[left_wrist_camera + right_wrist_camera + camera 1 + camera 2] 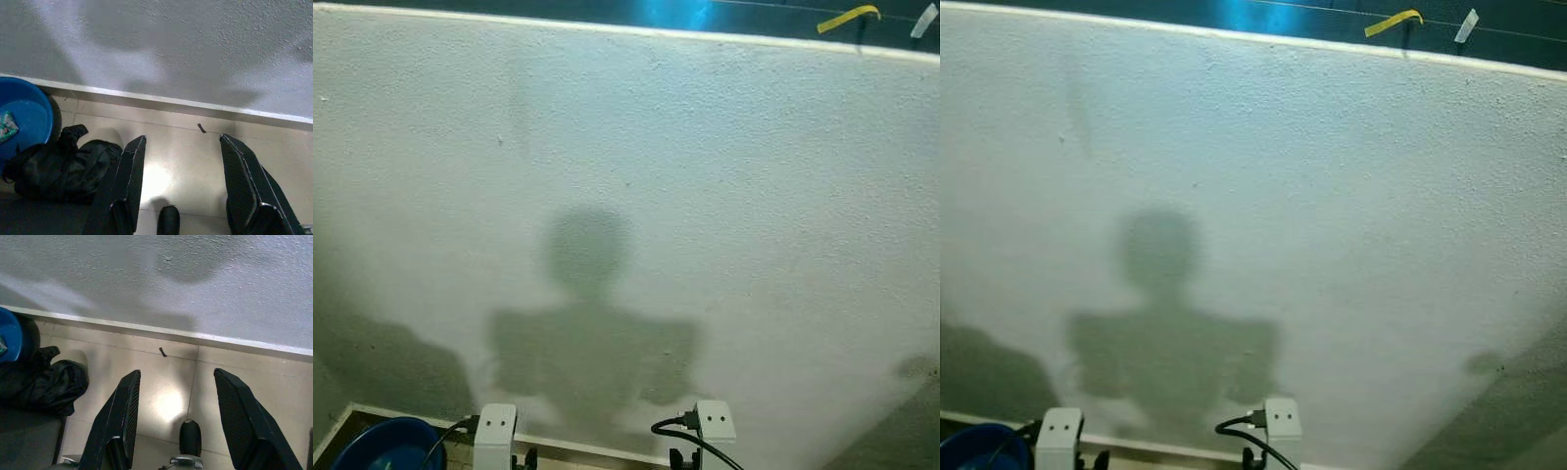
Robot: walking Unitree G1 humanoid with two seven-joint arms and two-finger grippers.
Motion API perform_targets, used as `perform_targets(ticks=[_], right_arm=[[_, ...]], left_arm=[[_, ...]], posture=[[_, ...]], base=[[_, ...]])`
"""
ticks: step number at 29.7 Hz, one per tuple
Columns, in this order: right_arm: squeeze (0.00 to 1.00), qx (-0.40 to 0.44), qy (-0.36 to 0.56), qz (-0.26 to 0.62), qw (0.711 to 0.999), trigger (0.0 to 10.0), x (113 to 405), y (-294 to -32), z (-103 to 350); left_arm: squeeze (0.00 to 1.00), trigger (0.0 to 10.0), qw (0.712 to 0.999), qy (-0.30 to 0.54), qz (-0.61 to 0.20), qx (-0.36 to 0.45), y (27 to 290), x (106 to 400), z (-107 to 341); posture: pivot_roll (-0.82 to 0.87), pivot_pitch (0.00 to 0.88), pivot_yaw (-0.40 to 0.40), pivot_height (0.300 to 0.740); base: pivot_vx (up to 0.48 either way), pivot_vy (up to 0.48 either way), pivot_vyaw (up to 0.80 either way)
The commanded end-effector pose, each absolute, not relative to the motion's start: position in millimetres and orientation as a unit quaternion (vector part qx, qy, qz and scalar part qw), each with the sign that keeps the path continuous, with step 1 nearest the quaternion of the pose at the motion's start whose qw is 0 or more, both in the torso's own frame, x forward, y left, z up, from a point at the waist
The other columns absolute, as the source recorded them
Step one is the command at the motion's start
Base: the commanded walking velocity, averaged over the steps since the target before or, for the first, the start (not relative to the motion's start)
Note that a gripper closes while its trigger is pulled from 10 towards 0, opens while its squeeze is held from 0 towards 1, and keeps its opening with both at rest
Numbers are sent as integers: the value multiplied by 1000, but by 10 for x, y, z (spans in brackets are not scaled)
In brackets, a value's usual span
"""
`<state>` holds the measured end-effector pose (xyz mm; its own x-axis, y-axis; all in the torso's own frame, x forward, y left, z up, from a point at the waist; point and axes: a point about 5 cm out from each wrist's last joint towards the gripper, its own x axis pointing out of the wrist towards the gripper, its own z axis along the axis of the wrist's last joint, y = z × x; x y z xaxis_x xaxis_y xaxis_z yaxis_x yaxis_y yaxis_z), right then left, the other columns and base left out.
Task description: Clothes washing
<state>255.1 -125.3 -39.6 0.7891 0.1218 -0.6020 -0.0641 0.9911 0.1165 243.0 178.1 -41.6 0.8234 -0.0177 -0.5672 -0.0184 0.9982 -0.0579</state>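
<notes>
White wall (705,176) close ahead | both hands (181,161) (171,396) spread, empty | black cloth (58,166), probably clothing, beside blue basin (24,117)

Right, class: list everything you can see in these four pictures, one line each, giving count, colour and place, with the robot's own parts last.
Wall: one, white, facing the robot.
Skirting: one, pale, at the wall's foot.
Floor: pale tiles, below the hands.
Basin: one, blue, on the floor by the wall.
Clothes: one heap, black, beside the basin.
Tape: one strip, yellow, above the wall's top edge.
Left hand: black fingers, open, above the floor.
Right hand: black fingers, open, above the floor.
</notes>
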Motion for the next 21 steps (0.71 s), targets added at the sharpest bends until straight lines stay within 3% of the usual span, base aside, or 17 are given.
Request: perform_targets(ticks=[1, 21], right_arm=[[0, 46, 336, 40, 940, 10000, 2476, -1303, -458], [0, 52, 332, 48, 941, 10000, 2502, -1267, -439]], left_arm=[[0, 10000, 948, 316, -14, -37, 1693, 2364, -482], [0, 10000, 950, 311, 3, -30, 1741, 2365, -474]], posture=[[-16, 0, -27, 740], [4, 0, -28, 740]], base=[[0, 0, 0], [0, 0, 0]])
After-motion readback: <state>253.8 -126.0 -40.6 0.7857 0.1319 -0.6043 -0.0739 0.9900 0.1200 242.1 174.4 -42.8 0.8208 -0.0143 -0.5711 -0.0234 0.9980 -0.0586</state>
